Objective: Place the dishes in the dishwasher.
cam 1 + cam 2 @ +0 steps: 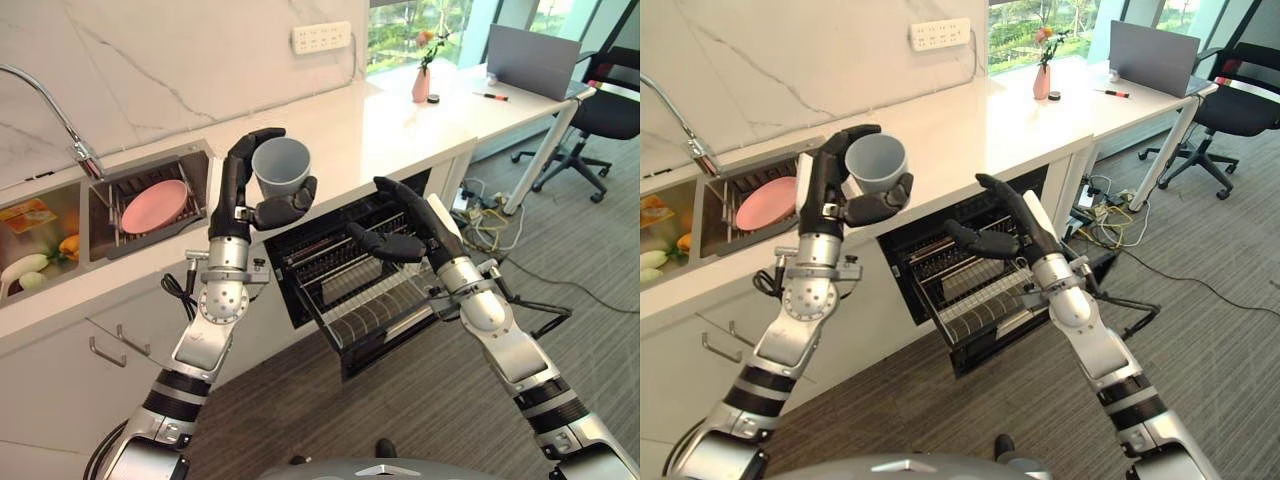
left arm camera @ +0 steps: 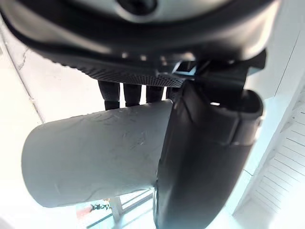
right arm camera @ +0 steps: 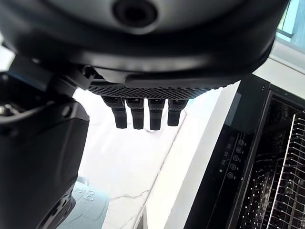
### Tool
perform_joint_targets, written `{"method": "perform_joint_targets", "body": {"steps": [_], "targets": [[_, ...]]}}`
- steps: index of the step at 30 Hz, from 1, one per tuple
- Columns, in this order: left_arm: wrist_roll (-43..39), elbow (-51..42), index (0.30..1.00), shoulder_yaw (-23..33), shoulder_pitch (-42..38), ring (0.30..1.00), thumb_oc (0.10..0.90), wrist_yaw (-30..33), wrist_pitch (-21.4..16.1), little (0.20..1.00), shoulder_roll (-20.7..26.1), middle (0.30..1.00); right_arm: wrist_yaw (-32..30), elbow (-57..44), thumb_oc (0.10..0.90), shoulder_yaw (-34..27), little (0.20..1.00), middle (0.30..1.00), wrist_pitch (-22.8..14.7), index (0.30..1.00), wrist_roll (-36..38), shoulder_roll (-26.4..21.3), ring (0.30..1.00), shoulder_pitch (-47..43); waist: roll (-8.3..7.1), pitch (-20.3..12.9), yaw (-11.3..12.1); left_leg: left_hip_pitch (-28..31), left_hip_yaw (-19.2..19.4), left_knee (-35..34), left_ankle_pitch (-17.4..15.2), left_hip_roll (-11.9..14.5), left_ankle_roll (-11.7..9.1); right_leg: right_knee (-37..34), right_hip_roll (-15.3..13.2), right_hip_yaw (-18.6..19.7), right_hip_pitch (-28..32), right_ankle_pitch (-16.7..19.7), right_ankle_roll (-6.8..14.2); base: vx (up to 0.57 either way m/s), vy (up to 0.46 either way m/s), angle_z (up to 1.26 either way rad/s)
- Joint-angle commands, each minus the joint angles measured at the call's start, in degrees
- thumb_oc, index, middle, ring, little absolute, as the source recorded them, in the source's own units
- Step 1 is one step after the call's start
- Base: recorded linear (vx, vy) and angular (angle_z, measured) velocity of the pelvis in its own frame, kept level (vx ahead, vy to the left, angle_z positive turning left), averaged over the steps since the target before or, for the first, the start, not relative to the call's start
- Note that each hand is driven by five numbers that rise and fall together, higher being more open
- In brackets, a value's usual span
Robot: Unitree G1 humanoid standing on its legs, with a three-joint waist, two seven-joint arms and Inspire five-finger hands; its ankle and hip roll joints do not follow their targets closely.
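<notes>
Down at centre frame, dishwasher rack (image 1: 365, 290) pulled out, looks empty. Pink plate (image 1: 155, 206) waits in the sink drainer, upper left. Left hand (image 1: 250, 195) grips grey cup (image 1: 281, 166); right hand (image 1: 400, 228) hovers open-fingered over the rack.

Left hand (image 1: 243, 190) raised over the table (image 1: 380, 125) edge, fingers (image 1: 262, 137) curled round an upright cup (image 1: 281, 165), thumb in front of it. Sink (image 1: 195, 160) set in the table left of the hand, plate (image 1: 155, 205) leaning in it; tap (image 1: 45, 100) behind the sink. Further left another basin with food items (image 1: 35, 268). Dishwasher (image 1: 345, 265) under the table, right of the left hand, rack (image 1: 370, 300) pulled out forward. Right hand (image 1: 405, 225) above the rack, fingers extended, holding nothing. Socket strip (image 1: 321, 37) on wall behind. Vase (image 1: 421, 82) at the table's far right, laptop (image 1: 532, 58) further right, chair (image 1: 605, 105) beyond it.
</notes>
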Motion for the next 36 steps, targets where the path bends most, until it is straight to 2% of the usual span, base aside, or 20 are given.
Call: {"method": "perform_joint_targets", "body": {"steps": [1,6,19,20,21,30,36], "targets": [[-0.66,-6.20,0.300,-2.33,-8.82,0.300,0.400,-1.03,-7.16,0.300,1.28,0.300,-1.32,-1.70,0.800,0.65,0.900,0.900,-4.02,0.900,0.94,4.00,0.900,-9.17,-5.55,-3.84,0.50,0.61,-1.83,0.13,-1.77,-0.51,-1.40,3.67,-6.43,2.90,1.56,-5.68,5.62,0.00,0.000,0.00],[-4.43,-9.26,0.300,-7.54,-8.14,0.300,0.400,-4.27,-7.27,0.300,-1.11,0.300,-2.54,0.27,0.800,2.90,0.900,0.900,-3.50,0.900,0.92,5.71,0.900,-12.03,-5.73,-3.50,1.02,0.42,-2.10,0.13,-1.64,-0.59,-1.23,3.54,-6.43,2.76,1.69,-5.62,5.54,0.00,0.000,0.00],[-7.12,-8.54,0.300,-14.15,-7.79,0.300,0.400,-7.84,-6.08,0.300,-2.56,0.300,-4.99,1.20,0.800,4.27,0.900,0.900,-3.35,0.900,2.22,7.53,0.900,-15.67,-6.13,-3.22,1.86,-0.03,-2.59,0.13,-1.46,-0.69,-1.09,3.49,-6.42,2.09,1.79,-5.66,5.44,0.00,0.000,0.00],[-7.24,-8.45,0.300,-14.48,-7.73,0.300,0.400,-8.15,-5.92,0.300,-2.54,0.300,-5.16,1.19,0.557,4.24,0.535,0.535,-3.18,0.535,2.24,7.56,0.535,-15.91,-6.16,-3.17,1.94,-0.05,-2.63,0.13,-1.47,-0.69,-1.08,3.50,-6.42,2.03,1.77,-5.66,5.43,0.00,0.000,0.00],[-7.26,-8.34,0.300,-14.74,-7.67,0.300,0.400,-8.29,-5.88,0.300,-2.53,0.300,-5.51,1.20,0.400,4.22,0.300,0.300,-3.17,0.300,2.28,7.62,0.300,-16.12,-6.16,-3.15,1.98,-0.06,-2.65,0.13,-1.49,-0.67,-1.06,3.49,-6.41,2.05,1.80,-5.67,5.41,0.00,0.000,0.00],[-7.91,-7.83,0.300,-15.57,-6.53,0.300,0.400,-9.02,-5.52,0.300,-2.17,0.300,-7.75,1.03,0.400,3.09,0.300,0.300,-3.80,0.300,2.95,8.38,0.300,-16.04,-6.20,-2.95,2.27,-0.17,-2.88,0.13,-1.40,-0.58,-1.06,3.62,-6.29,1.78,1.72,-5.76,5.32,0.00,0.000,0.00],[-9.44,-7.50,0.307,-14.27,-4.98,0.307,0.405,-8.43,-5.58,0.307,-2.16,0.307,-10.89,0.29,0.400,0.90,0.300,0.300,-3.85,0.300,-1.45,8.46,0.300,-14.79,-6.16,-2.78,2.56,-0.33,-3.35,0.13,-1.31,-0.55,-1.03,3.69,-6.25,1.30,1.81,-5.99,5.22,0.00,0.000,0.00]]}}
